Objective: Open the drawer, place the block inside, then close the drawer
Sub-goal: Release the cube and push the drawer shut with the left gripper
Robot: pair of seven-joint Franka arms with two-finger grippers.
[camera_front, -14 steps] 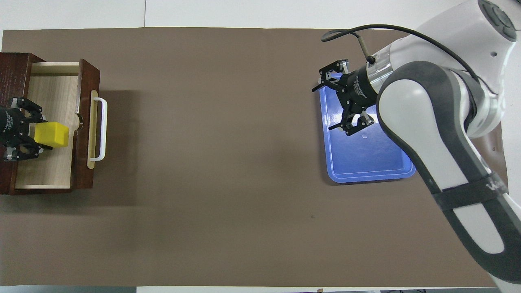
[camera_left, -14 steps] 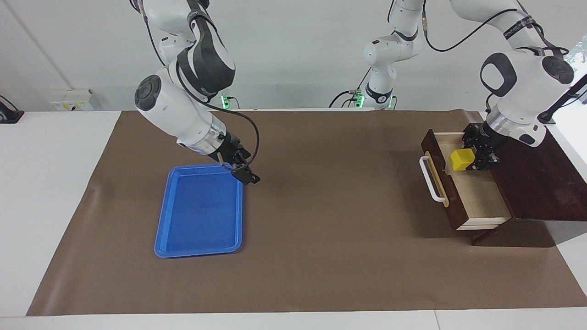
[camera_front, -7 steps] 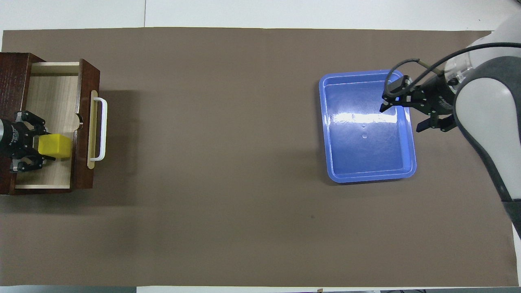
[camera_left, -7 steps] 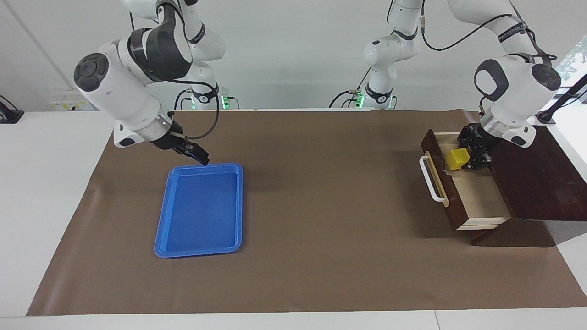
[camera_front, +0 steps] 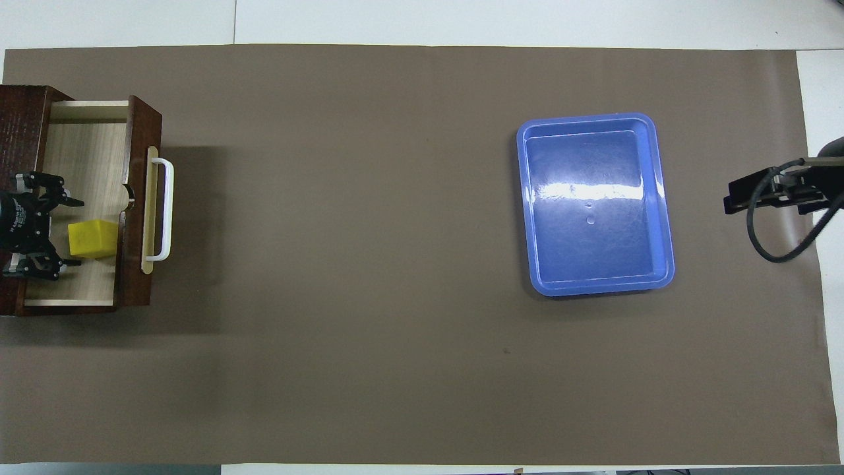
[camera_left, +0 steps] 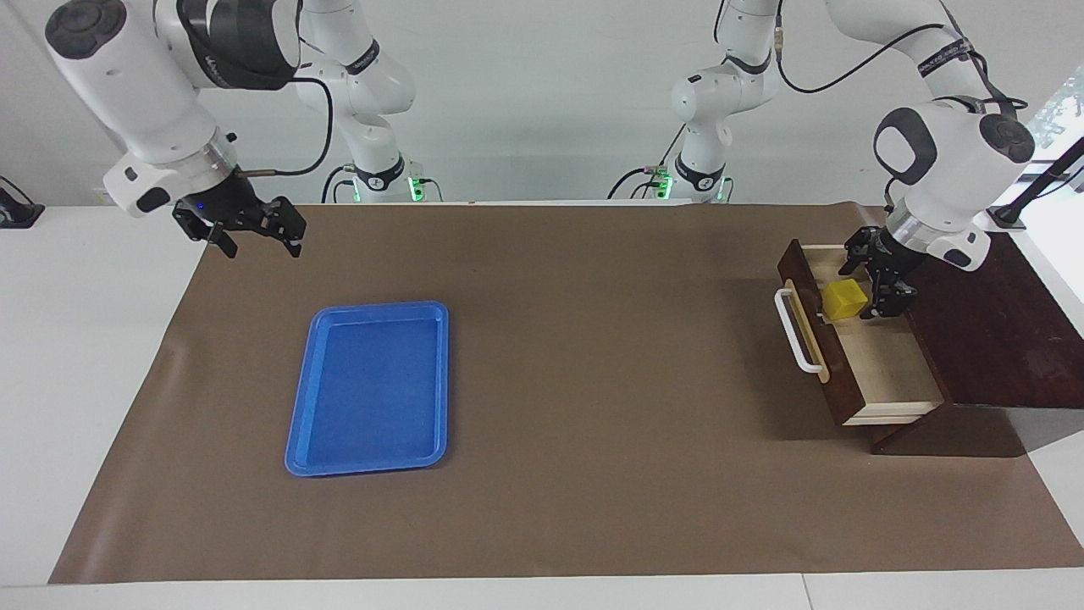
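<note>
Since the earlier frame, we note the left gripper (camera_left: pixel 876 284) has spread its fingers, releasing the block (camera_left: pixel 844 299) inside the open drawer (camera_left: pixel 881 364) at the left arm's table edge. Right gripper (camera_left: pixel 246 233), fingers apart, has withdrawn from the blue tray (camera_left: pixel 370 457). Closing remains.

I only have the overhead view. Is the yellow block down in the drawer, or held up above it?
Observer: The facing view shows the yellow block sitting low in the open drawer, against its front panel.
Operator: How low is the left gripper?
Observer: The left gripper is open, and its fingertips appear to be down at about the block's height.
Operator: The right gripper barely shows at my frame's edge.
Observer: The right gripper is raised and open over the brown mat at the right arm's end, still moving away from the tray.
</note>
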